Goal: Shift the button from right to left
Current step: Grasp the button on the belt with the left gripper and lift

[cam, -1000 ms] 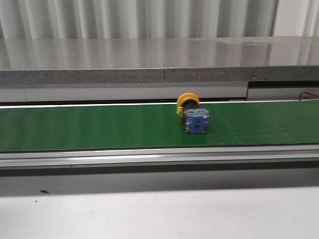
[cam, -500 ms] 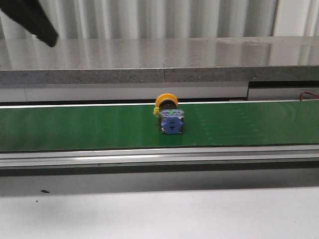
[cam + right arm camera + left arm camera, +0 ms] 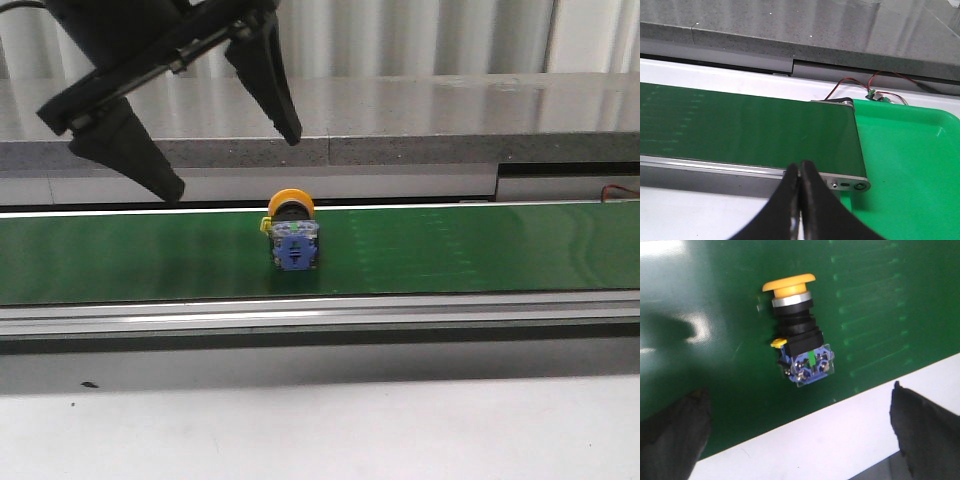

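The button, with yellow cap, black collar and blue-grey base, lies on its side on the green conveyor belt. It also shows in the left wrist view, cap away from the fingers. My left gripper hangs open above the belt, up and to the left of the button, holding nothing. Its two black fingers show wide apart in the left wrist view. My right gripper is shut and empty over the belt's near rail at its right end. It is out of the front view.
A bright green tray lies past the belt's right end. Red and black wires run behind it. A grey stone ledge runs behind the belt. A white table surface lies in front.
The button has travelled left along the belt. My left gripper has come down into the front view from the upper left, open, above the button.
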Motion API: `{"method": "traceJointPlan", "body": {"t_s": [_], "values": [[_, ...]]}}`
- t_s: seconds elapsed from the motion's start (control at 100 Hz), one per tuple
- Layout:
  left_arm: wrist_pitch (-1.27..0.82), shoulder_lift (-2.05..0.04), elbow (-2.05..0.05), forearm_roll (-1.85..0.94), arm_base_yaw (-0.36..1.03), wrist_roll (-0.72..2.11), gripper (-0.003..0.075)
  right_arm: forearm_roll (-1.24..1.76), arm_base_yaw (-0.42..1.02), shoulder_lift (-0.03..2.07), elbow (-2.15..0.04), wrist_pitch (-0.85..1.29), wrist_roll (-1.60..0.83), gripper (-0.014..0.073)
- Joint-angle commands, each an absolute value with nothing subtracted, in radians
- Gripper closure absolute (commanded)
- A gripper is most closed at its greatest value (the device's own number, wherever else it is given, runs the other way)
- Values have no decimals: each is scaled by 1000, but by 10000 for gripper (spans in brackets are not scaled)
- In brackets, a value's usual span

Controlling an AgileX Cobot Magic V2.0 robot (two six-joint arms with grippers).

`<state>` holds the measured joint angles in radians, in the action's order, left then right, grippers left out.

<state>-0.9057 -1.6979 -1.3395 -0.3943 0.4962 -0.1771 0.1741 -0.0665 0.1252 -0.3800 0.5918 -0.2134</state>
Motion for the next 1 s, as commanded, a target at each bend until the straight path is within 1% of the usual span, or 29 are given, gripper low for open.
{"method": "traceJointPlan", "body": {"t_s": [0.0,0.16,0.27,0.44,0.51,0.56,0.58,0.61,0.63,0.66,0.67,0.68,0.7,0.71,0.75,0.82,0.86,0.99], "values": [[-915,-1704,-1415,-348,518,-254,31,174,-64,137,-405,519,-222,662],[-951,-1774,-1493,-202,545,-371,31,174,-64,137,-405,519,-222,662],[-971,-1821,-1538,-193,545,-395,31,174,-64,137,-405,519,-222,662],[-971,-1865,-1548,-177,545,-406,32,174,-64,137,-405,519,-222,662],[-986,-1877,-1548,-154,545,-426,62,174,-64,137,-405,519,-222,662],[-994,-1877,-1548,-127,545,-444,121,174,-64,137,-405,519,-222,662],[-994,-1877,-1548,-119,545,-446,157,174,-64,137,-405,519,-222,662],[-994,-1875,-1548,-116,545,-448,228,174,-64,137,-405,519,-222,662],[-994,-1875,-1548,-116,545,-448,261,174,-64,137,-405,519,-222,662],[-994,-1873,-1549,-116,545,-448,349,174,-64,137,-405,519,-222,662],[-996,-1873,-1550,-116,545,-448,367,174,-64,137,-405,519,-222,662],[-996,-1873,-1550,-114,545,-448,403,174,-64,137,-405,519,-222,662],[-996,-1873,-1551,-111,545,-448,440,174,-64,137,-405,519,-222,662],[-996,-1873,-1554,-111,545,-448,475,174,-64,137,-405,519,-222,662],[-996,-1873,-1558,-105,545,-448,574,174,-64,137,-405,519,-222,662],[-996,-1869,-1565,-103,545,-448,698,174,-64,137,-405,519,-222,662],[-1001,-1865,-1573,-96,545,-448,741,174,-64,137,-405,519,-222,662],[-1026,-1839,-1602,-68,545,-448,741,174,-64,137,-405,519,-222,662]]}}
